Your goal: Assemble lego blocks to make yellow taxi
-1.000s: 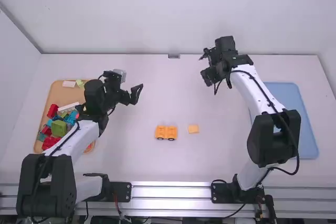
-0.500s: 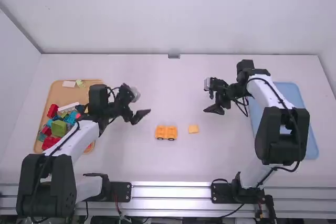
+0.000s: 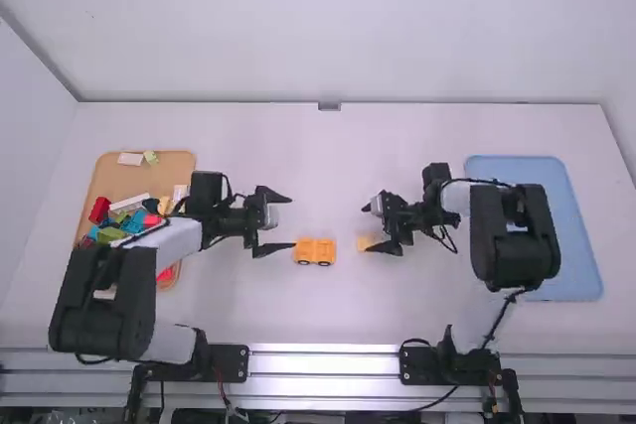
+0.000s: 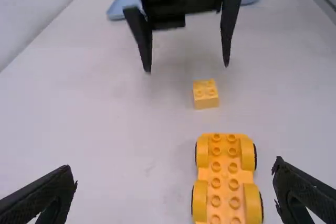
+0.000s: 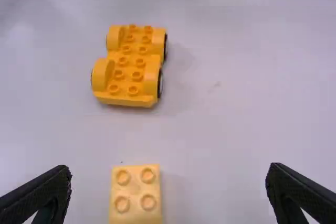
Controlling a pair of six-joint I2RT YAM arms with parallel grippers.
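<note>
2 grippers open over the bench (image 3: pixel 238 310), taxi parts close by.
My left gripper (image 3: pixel 292 222) has its fingers wide apart, nothing gripped; the yellow wheeled base (image 3: pixel 315 251) sits just beyond them, near the fingertip closer to my arm bases, wheels down, studs up. My right gripper (image 3: pixel 367 228) also has its fingers spread, empty; the 4-stud yellow brick (image 5: pixel 136 195) is on the bench, seen between them in the right wrist view, nearer 1 finger. Brick and base are apart. Tan tray (image 3: pixel 124 181) of mixed blocks (image 3: pixel 117 233) behind my left fingers, blue tray (image 3: pixel 586 215) behind my right.
</note>
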